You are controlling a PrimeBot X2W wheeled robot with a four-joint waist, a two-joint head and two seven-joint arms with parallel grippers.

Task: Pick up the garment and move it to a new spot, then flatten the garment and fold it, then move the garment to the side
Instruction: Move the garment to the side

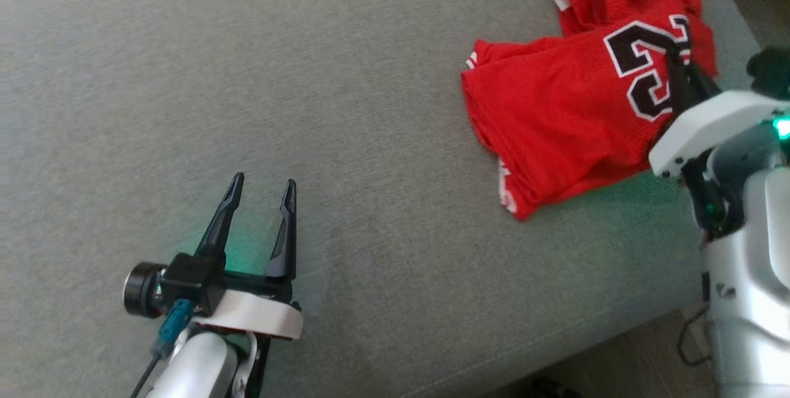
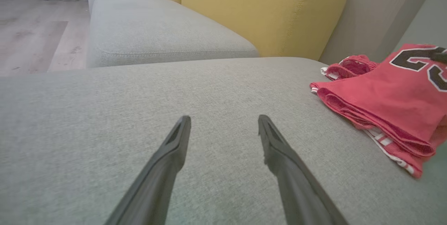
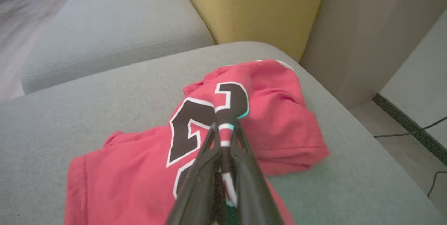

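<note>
The garment (image 1: 555, 108) is a red jersey with black, white-edged numbers, lying folded in layers at the far right of the grey cushion (image 1: 308, 77). My right gripper (image 1: 674, 60) is on its numbered part, shut on a pinch of the fabric. In the right wrist view the garment (image 3: 122, 169) rises in a ridge into the closed fingertips of the right gripper (image 3: 224, 124). My left gripper (image 1: 263, 183) stands open over bare cushion, well to the left of the jersey. In the left wrist view the left gripper (image 2: 223, 118) holds nothing, with the garment (image 2: 384, 96) to its right.
Yellow back cushions (image 2: 262, 8) stand behind the seat, and a second grey seat (image 2: 157, 33) lies beyond. The cushion's right edge drops to the floor (image 3: 412, 148), where a dark cable runs. The cushion's front edge (image 1: 555, 348) is near my right arm.
</note>
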